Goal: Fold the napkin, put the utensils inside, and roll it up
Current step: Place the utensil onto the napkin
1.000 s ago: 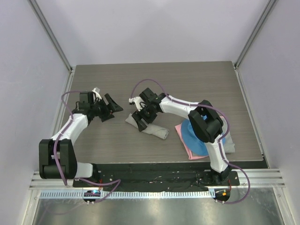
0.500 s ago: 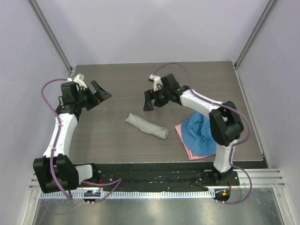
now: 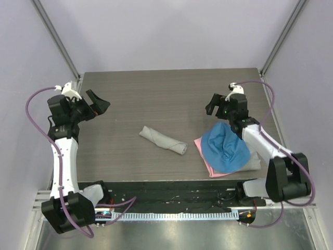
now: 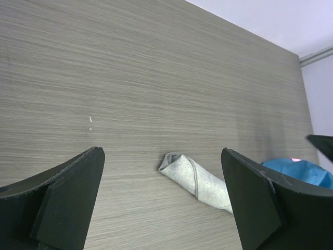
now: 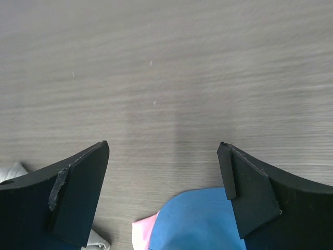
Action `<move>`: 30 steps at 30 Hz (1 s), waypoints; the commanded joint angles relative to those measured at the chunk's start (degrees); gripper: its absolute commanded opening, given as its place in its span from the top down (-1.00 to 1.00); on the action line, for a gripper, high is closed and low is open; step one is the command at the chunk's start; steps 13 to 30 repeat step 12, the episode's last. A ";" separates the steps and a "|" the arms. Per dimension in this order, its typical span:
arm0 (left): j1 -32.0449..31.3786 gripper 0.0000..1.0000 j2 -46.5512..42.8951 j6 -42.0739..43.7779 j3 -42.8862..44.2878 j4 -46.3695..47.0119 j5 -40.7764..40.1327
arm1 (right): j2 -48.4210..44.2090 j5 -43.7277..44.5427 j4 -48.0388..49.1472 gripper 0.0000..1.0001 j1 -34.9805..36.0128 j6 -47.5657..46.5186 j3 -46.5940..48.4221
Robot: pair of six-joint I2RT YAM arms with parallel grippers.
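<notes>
Black on every finger, and spread wide at the left gripper (image 3: pixel 97 103): holds nothing, touches nothing. Hangs above the bare wood-grain table (image 3: pixel 156 88), near its left edge. Ahead of this gripper and a little to its right, well apart from it: the napkin (image 4: pixel 200 179), rolled into a short light grey tube and lying flat on the wood. At the nearer end of the roll, the curl of the layers in plain sight. Farther out on the same side, past the right finger: part of the blue cloth (image 4: pixel 299 169).

Equally wide at the right gripper (image 3: pixel 216 103), again with nothing between the jaws. Hovers over bare table too. Just on its near side, toward the arm bases: the blue cloth, bunched on top of the pink cloth (image 3: pixel 205 156), with a pink corner out to the left. From this gripper, the napkin well apart, toward the left arm and nearer the bases, clear of both cloths.
</notes>
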 commanded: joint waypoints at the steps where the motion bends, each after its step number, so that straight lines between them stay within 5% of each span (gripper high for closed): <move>1: 0.12 -0.99 -1.10 3.47 -0.52 -0.43 -2.02 | -8.82 13.02 9.07 -0.91 0.52 -2.28 -4.45; 30: 0.12 -1.00 -1.71 2.77 -1.31 1.50 -0.70 | -9.88 13.20 9.79 -0.91 0.61 -2.54 -6.74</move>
